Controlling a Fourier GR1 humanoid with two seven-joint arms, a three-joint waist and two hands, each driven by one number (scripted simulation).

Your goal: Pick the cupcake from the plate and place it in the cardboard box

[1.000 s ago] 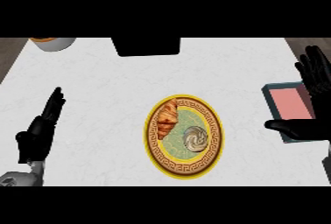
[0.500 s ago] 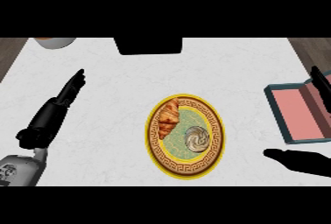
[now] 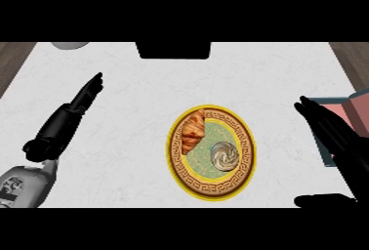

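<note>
A round plate [image 3: 243, 166] with a yellow patterned rim and green centre lies in the middle of the white counter. On it sit a grey-swirled cupcake [image 3: 225, 156] at the lower right and a brown croissant [image 3: 191, 133] at the upper left. The cardboard box [image 3: 355, 108], pinkish inside, shows at the right edge, partly hidden behind my right hand [image 3: 338, 142]. That hand is open, fingers straight, to the right of the plate and apart from it. My left hand [image 3: 71, 114] is open at the left, fingers pointing up and away.
A black object [image 3: 174, 49] sits at the counter's far edge, centre. A pale round item [image 3: 69, 45] shows at the top left. Wooden floor borders the counter at both upper corners.
My right hand has moved down and left, now lying in front of the box. My left arm has stretched further up the counter. The plate and its food have not moved.
</note>
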